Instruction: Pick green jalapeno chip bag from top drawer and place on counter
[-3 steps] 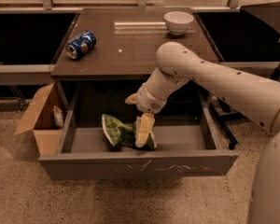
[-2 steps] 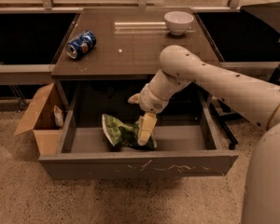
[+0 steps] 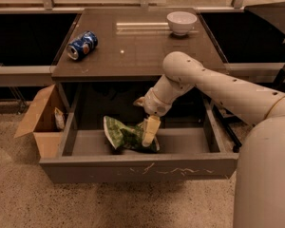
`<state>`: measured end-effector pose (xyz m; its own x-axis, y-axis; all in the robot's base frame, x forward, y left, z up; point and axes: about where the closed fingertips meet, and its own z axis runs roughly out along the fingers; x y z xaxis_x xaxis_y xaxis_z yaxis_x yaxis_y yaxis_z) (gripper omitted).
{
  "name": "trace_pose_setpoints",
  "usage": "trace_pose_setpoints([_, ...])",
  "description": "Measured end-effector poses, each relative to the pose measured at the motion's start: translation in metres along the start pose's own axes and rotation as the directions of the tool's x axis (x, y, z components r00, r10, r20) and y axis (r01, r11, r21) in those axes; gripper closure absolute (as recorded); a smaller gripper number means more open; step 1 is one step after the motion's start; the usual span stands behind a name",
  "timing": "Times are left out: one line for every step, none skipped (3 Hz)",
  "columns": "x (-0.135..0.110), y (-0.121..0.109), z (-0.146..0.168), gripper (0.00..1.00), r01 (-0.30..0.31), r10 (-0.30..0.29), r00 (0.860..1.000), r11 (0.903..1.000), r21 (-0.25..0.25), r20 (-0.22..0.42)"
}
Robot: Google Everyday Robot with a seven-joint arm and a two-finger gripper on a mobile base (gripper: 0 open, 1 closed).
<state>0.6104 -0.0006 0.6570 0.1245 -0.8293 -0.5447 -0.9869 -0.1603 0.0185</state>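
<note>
The green jalapeno chip bag (image 3: 126, 134) lies crumpled in the open top drawer (image 3: 137, 167), a little left of its middle, with its left end raised. My gripper (image 3: 150, 131) reaches down into the drawer from the right and is open at the bag's right end. One pale finger (image 3: 151, 127) shows in front of the foil. The bag is low inside the drawer, below the counter (image 3: 133, 51). The arm crosses in front of the counter's front edge.
A blue soda can (image 3: 82, 45) lies on its side at the counter's left. A white bowl (image 3: 181, 22) stands at the back right. An open brown cardboard box (image 3: 40, 122) sits on the floor left of the drawer.
The arm and gripper have shifted slightly right and down. The bag stays in about the same place in the drawer.
</note>
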Motion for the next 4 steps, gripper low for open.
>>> trace_pose_setpoints([0.013, -0.008, 0.016, 0.0, -0.014, 0.013, 0.999, 0.9998, -0.014, -0.036])
trace_pose_setpoints([0.024, -0.014, 0.03, 0.0, -0.033, 0.031, 0.998, 0.9988, -0.037, -0.055])
trace_pose_setpoints([0.029, -0.014, 0.04, 0.13, -0.037, 0.034, 0.997, 0.9979, -0.052, -0.068])
trace_pose_setpoints([0.029, -0.014, 0.04, 0.35, -0.037, 0.034, 0.997, 0.9979, -0.052, -0.068])
